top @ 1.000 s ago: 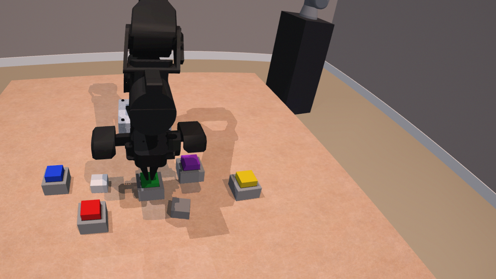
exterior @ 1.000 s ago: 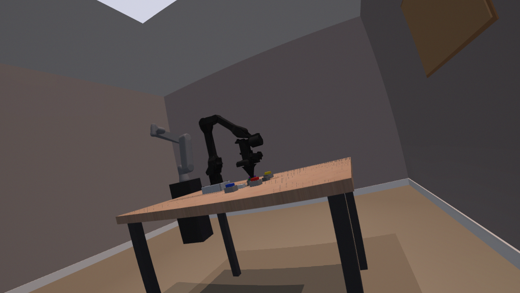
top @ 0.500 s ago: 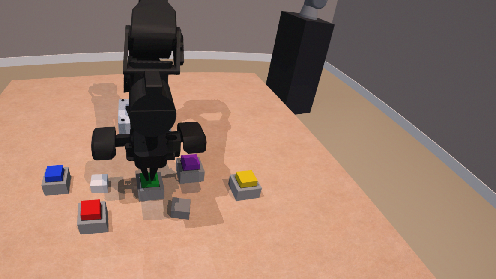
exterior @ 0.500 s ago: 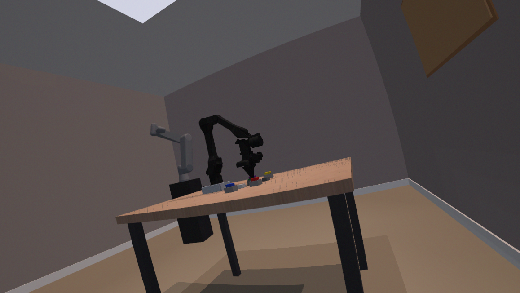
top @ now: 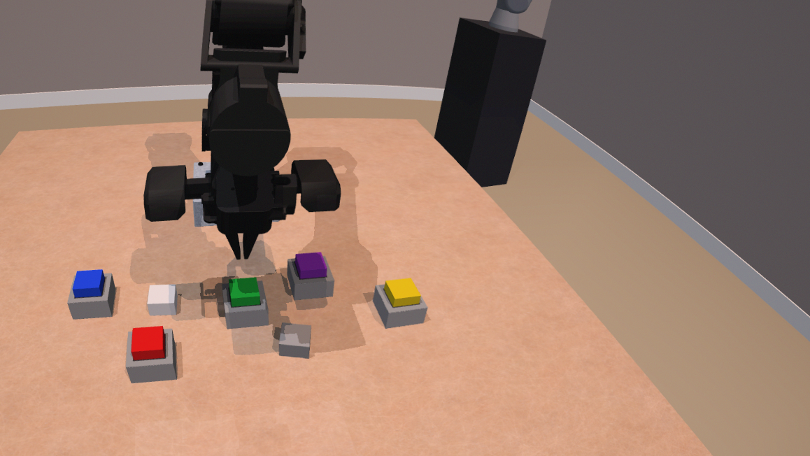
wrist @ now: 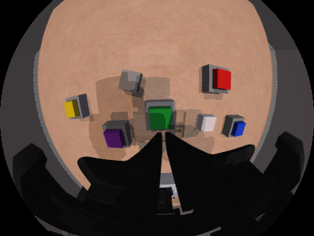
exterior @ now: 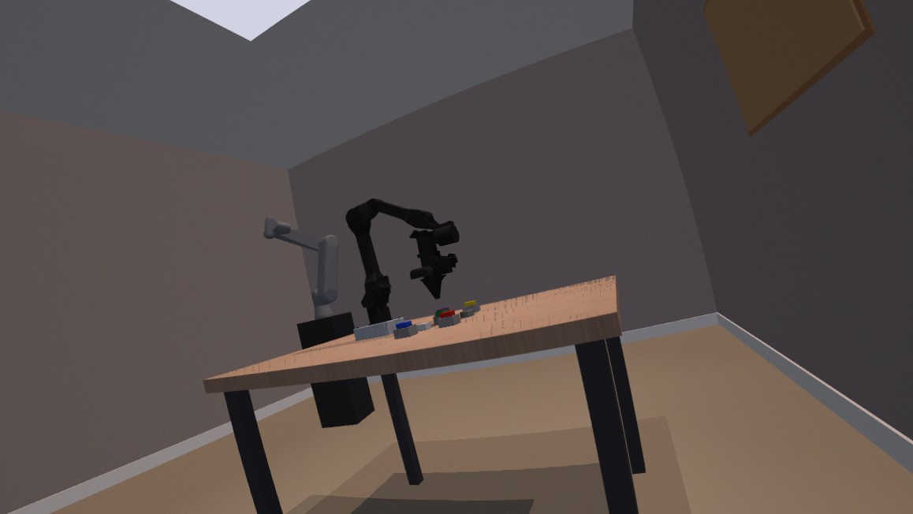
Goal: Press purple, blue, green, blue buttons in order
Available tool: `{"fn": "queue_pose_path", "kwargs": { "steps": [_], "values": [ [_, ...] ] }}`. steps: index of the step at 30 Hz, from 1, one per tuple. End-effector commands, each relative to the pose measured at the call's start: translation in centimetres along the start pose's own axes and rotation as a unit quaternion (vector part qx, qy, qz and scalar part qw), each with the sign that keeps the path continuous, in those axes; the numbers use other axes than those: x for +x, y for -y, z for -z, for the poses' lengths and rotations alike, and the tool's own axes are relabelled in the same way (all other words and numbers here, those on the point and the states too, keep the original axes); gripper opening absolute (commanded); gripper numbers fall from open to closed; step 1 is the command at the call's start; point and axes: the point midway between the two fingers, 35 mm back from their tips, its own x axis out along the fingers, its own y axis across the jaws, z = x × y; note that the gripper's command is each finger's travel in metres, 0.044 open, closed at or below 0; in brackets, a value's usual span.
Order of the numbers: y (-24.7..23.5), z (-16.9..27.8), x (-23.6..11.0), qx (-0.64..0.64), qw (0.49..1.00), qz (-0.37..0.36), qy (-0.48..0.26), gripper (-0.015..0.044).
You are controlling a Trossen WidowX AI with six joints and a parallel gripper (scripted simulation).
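My gripper [top: 243, 257] [exterior: 437, 296] [wrist: 163, 135] is shut and empty. It hangs a short way above the green button [top: 244, 291] [wrist: 160, 117], clear of it. The purple button [top: 310, 265] [wrist: 113, 137] sits just right of the green one in the top view. The blue button [top: 89, 282] [exterior: 403, 325] [wrist: 237, 127] sits at the far left of the row. All buttons stand raised on grey bases.
A white block [top: 161, 298] [wrist: 207, 123] lies between the blue and green buttons. A grey block [top: 294, 339] [wrist: 130, 80] lies in front of the green button. A red button [top: 148, 342] [wrist: 221, 79] and a yellow button [top: 402, 291] [wrist: 72, 108] also stand on the table [top: 510, 362]. A black pedestal [top: 487, 101] stands beyond the table's right edge.
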Motion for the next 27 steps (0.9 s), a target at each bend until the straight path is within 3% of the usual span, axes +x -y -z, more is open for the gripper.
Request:
{"fn": "queue_pose_path", "kwargs": {
  "steps": [1,8,15,22,27],
  "values": [
    [0.0,-0.3,-4.0,0.0,1.0,-0.001,0.014,0.002],
    [0.7,-0.3,-4.8,0.0,1.0,0.0,0.014,0.002],
    [9.2,-0.3,-5.0,0.0,1.0,0.004,0.015,0.002],
    [17.7,2.8,-4.9,0.0,1.0,0.007,0.013,0.002],
    [18.4,3.3,-4.8,0.0,1.0,0.007,0.012,0.002]
  ]
}}
